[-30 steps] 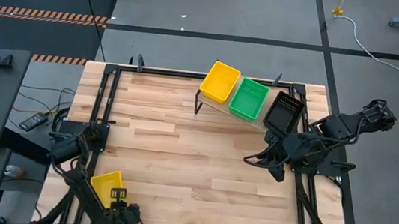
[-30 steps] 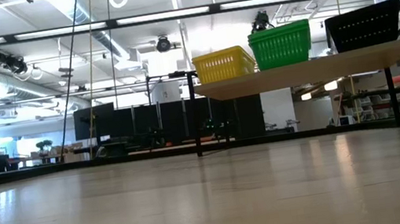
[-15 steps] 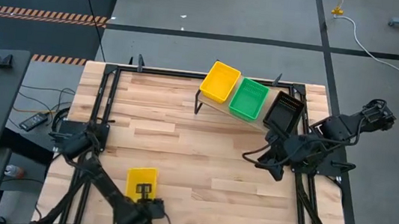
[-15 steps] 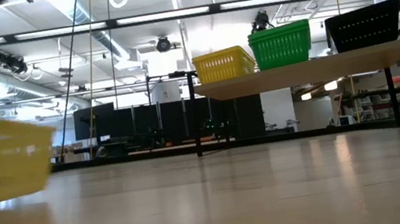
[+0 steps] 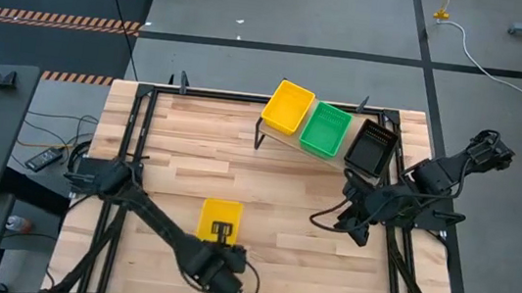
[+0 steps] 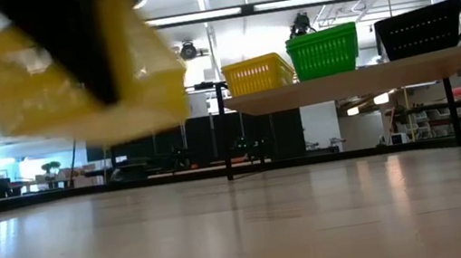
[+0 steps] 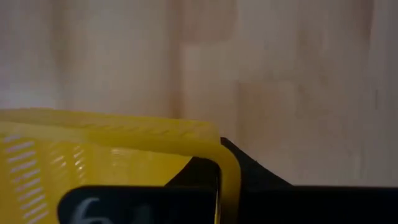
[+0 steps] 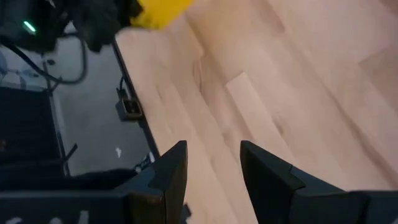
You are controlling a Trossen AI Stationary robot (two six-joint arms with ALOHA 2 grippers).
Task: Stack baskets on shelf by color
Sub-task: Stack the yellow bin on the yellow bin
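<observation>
Left arm carries a yellow basket; three colours already occupy the shelf.

The left gripper [image 5: 221, 231] is clamped on the rim of a yellow perforated plastic basket [image 5: 219, 218], lifted above the tabletop near its front edge. On the light-wood shelf [image 6: 361, 80] by the back edge sit yellow [image 5: 288, 107], green [image 5: 325, 130] and black baskets [image 5: 371, 147]; this one awaits stacking. The right gripper [image 8: 211, 163] hovers near the right edge, fingers apart.

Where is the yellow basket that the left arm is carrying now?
In the high view, the carried yellow basket is over the table's front middle, held by the left gripper, well in front of the shelf.
</observation>
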